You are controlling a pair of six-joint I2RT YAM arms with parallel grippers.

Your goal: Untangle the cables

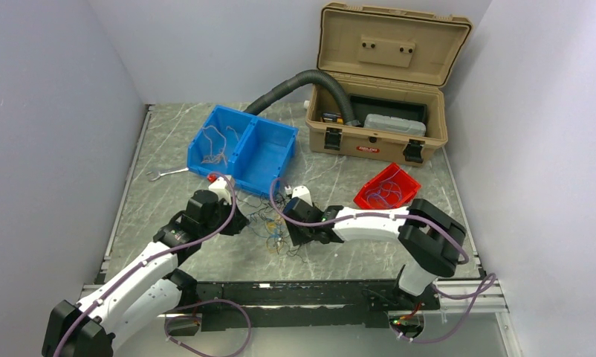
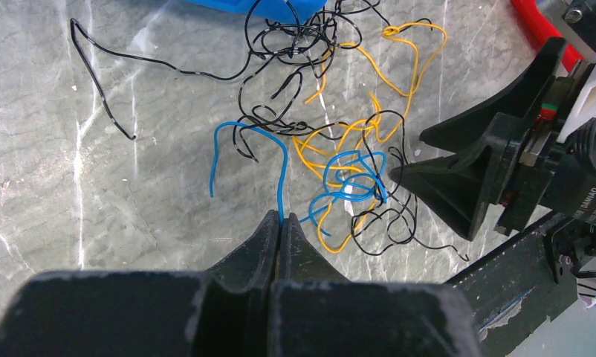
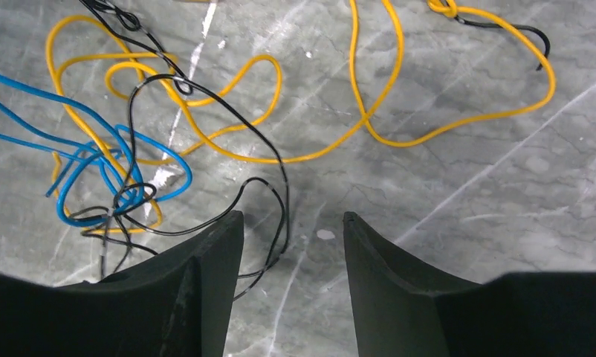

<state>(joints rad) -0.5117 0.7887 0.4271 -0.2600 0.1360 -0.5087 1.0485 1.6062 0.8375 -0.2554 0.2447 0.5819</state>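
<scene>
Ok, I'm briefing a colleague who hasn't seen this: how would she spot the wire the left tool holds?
Find the blue two-part bin; just in front of it lies a tangle of thin wires. At its left side the left tool pinches a blue wire that arches like a hook. Its end lies nearly free, but the rest is knotted deep in the tangle.

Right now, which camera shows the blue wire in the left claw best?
The left wrist view: the blue wire is close and sharp, pinched in the shut left gripper. From above, the tangle is too small to pick it out. The right wrist view shows blue loops, but not the pinched part.
</scene>
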